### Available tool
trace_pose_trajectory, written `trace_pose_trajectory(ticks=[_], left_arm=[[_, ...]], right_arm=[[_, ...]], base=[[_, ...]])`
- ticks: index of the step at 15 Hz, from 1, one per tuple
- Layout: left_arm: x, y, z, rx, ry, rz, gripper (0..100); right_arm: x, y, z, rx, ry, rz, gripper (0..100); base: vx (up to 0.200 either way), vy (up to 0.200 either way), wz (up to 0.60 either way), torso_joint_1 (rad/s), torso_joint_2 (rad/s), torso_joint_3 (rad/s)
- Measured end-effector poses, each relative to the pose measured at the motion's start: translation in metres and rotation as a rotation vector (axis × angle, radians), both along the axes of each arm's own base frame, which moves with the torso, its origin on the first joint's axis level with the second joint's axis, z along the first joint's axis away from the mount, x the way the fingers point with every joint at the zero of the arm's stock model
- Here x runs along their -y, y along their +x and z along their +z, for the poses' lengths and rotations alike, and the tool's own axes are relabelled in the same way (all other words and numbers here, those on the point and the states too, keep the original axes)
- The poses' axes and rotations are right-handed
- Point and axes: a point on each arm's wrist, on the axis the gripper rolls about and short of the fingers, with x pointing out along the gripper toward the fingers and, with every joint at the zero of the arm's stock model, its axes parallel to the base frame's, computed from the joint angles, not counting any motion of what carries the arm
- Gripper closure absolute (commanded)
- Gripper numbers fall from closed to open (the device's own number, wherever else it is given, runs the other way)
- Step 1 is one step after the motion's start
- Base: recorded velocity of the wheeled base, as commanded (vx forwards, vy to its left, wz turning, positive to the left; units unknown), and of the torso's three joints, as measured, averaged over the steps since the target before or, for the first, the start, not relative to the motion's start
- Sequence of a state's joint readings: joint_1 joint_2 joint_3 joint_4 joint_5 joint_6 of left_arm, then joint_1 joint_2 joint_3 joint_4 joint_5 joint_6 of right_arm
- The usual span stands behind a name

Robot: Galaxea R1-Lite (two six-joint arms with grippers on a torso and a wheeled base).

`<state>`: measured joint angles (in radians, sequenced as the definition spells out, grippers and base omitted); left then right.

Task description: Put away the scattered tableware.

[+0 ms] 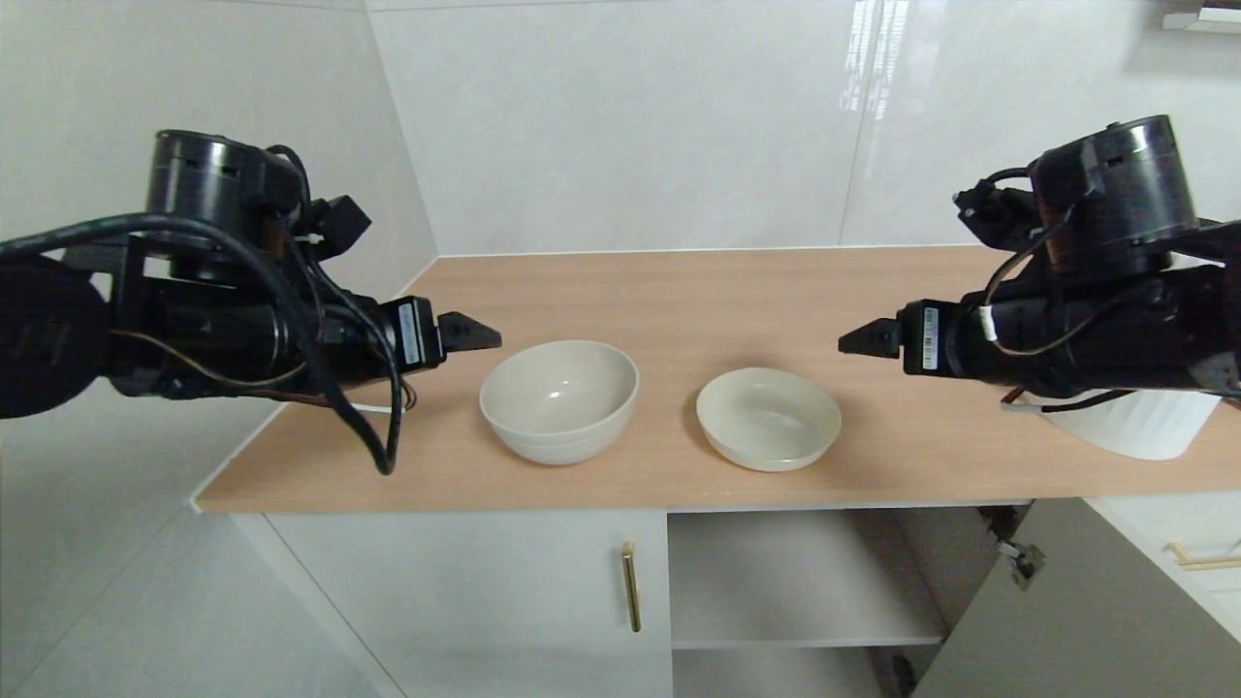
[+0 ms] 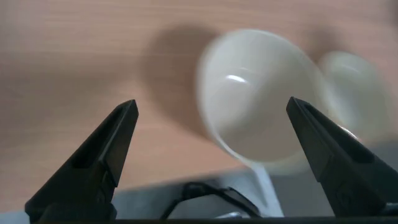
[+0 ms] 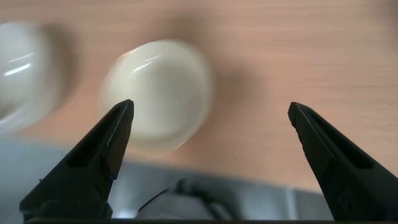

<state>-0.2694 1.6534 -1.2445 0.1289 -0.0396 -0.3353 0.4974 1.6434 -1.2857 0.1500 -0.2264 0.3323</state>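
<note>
On the wooden countertop (image 1: 679, 291) stand 2 pale bowls, both upright, side by side near the front edge and not touching. The deep bowl (image 1: 559, 399) is on the left and the shallow bowl (image 1: 769, 419) is on the right.

The left gripper (image 1: 472, 335) hangs above the counter just to the left of the deep bowl and points toward it. Its fingers (image 2: 112, 149) are wide apart and hold nothing. The right gripper (image 1: 866, 339) hangs to the right of the shallow bowl, a little farther from it, and points left. Its fingers (image 3: 102, 146) are also spread wide and hold nothing.

Under the right arm, at the right end of the counter, stands a white container (image 1: 1134, 427), partly hidden.

Below the counter is a white cabinet (image 1: 465, 591). Its left door carries a gold handle (image 1: 630, 586) and is closed. The compartment to the right of it is open, with a white shelf (image 1: 805, 582) inside, and its door (image 1: 1066, 620) is swung outward.
</note>
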Motion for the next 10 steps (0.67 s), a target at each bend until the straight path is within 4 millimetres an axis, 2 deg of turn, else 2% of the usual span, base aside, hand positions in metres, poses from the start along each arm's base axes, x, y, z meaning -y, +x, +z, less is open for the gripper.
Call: trace_pose_trajectory(ticks=[3,6,7,10], left_arm=[[0.010,0.019,-0.018,-0.048,0.032,0.051,0],[0.018,0.030,-0.031,-0.075,0.054,0.070,0],[0.020,0.032,-0.034,-0.083,0.058,0.067,100],[0.028,0.035,-0.042,-0.104,0.066,0.049,100]], right_arm=[[-0.008,0.009,-0.011,-0.023,-0.020,-0.004,0],[-0.010,0.011,-0.014,-0.032,-0.020,-0.004,0],[-0.010,0.012,-0.015,-0.032,-0.020,-0.004,0],[-0.011,0.012,-0.016,-0.033,-0.021,-0.004,0]], base=[[0.000,0.000,0.00,0.000,0.00,0.000],[0.000,0.000,0.00,0.000,0.00,0.000],[0.000,0.000,0.00,0.000,0.00,0.000],[0.000,0.000,0.00,0.000,0.00,0.000]])
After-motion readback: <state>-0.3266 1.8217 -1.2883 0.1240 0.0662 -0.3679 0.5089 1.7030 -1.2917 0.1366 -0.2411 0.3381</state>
